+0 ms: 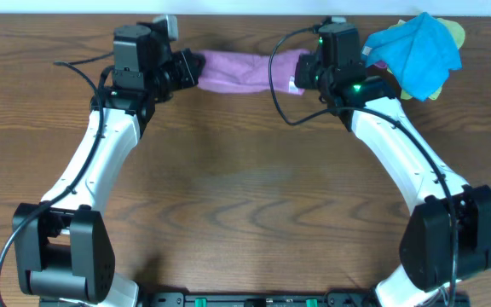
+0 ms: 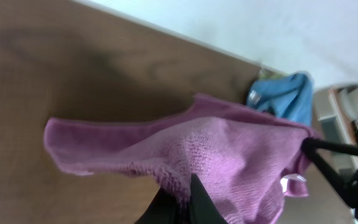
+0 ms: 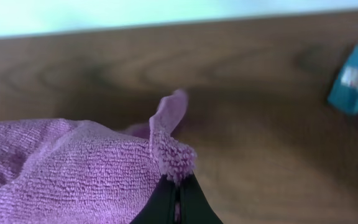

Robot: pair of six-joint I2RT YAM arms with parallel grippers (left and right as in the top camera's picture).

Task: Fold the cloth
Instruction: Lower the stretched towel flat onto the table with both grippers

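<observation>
The purple cloth (image 1: 241,70) hangs stretched between my two grippers at the far side of the table. My left gripper (image 1: 187,68) is shut on its left end. My right gripper (image 1: 301,72) is shut on its right end. In the left wrist view the cloth (image 2: 229,155) sags in folds above the wood, pinched in the left gripper (image 2: 188,186). In the right wrist view the cloth (image 3: 73,168) fills the lower left, and the right gripper (image 3: 179,183) pinches a fuzzy corner. A white label (image 2: 294,182) shows on the cloth's right end.
A bright blue cloth (image 1: 416,47) lies bunched at the far right with a yellow-green cloth (image 1: 454,34) under it, close to the right arm. It also shows in the left wrist view (image 2: 284,99) and the right wrist view (image 3: 356,84). The wooden table (image 1: 245,205) spreads toward the front.
</observation>
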